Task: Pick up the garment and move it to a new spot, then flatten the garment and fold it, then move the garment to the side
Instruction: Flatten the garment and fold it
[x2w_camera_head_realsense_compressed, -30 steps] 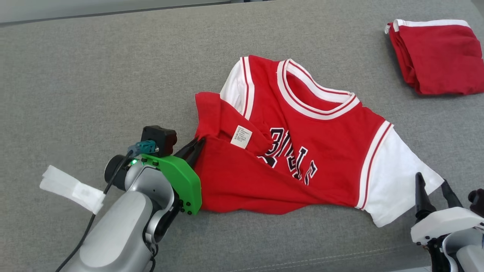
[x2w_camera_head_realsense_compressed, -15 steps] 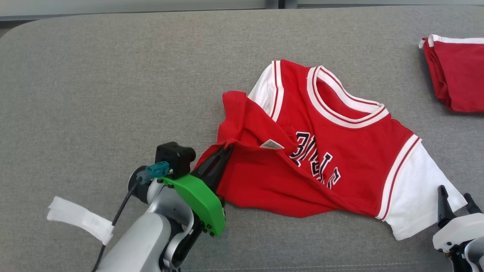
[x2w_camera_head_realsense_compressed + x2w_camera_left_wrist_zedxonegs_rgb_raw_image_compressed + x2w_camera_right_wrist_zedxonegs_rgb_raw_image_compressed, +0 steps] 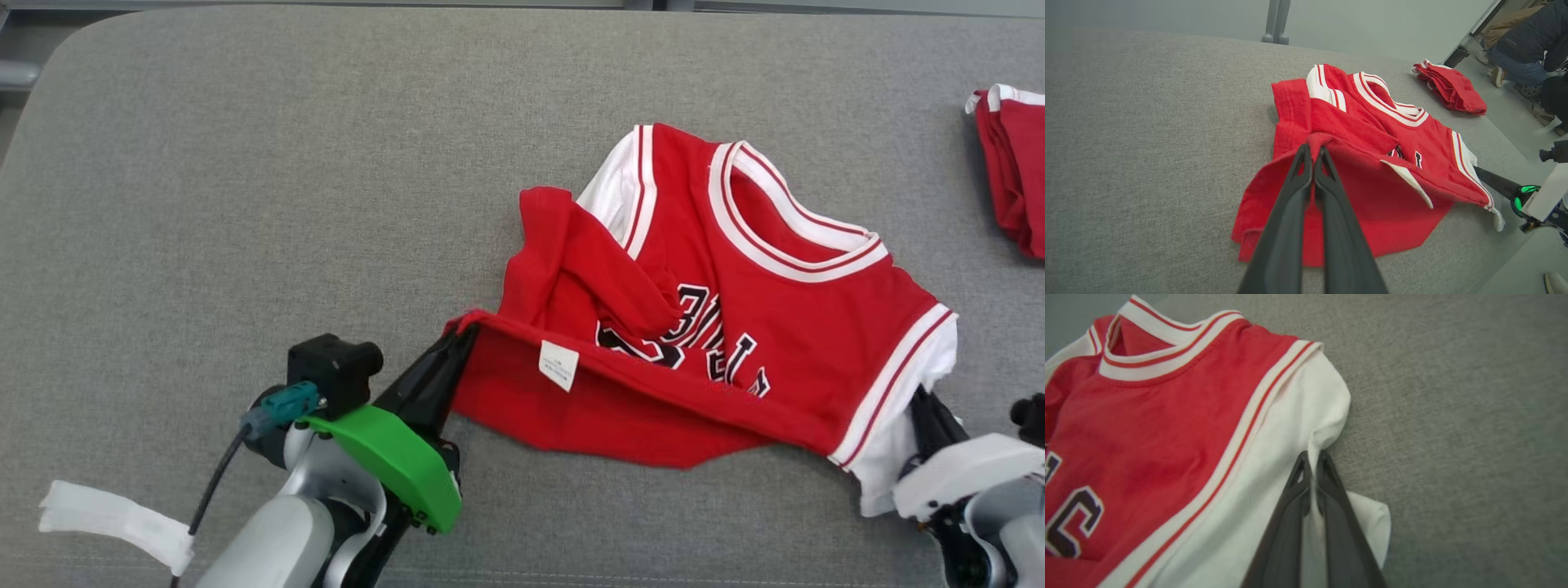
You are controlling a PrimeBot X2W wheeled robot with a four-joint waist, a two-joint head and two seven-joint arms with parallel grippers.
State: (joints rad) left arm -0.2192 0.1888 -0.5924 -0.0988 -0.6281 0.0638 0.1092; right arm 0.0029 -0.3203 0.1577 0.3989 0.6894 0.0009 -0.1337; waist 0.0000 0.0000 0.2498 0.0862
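The red jersey (image 3: 735, 327) lies crumpled on the grey cushion (image 3: 245, 163), with the left gripper (image 3: 461, 333) pinched shut on its bottom edge (image 3: 653, 382) and the right gripper (image 3: 1312, 457) pinched shut on its white sleeve (image 3: 1290, 428), so this looks like the pick-up step, and next both should lift together.

Left gripper (image 3: 1312, 149) fingers (image 3: 1286, 220) pressed together, pinching red hem corner of jersey (image 3: 1412, 143). Corner raised above grey table (image 3: 1147, 143). Folded red garment (image 3: 1449, 87) beyond, well apart.
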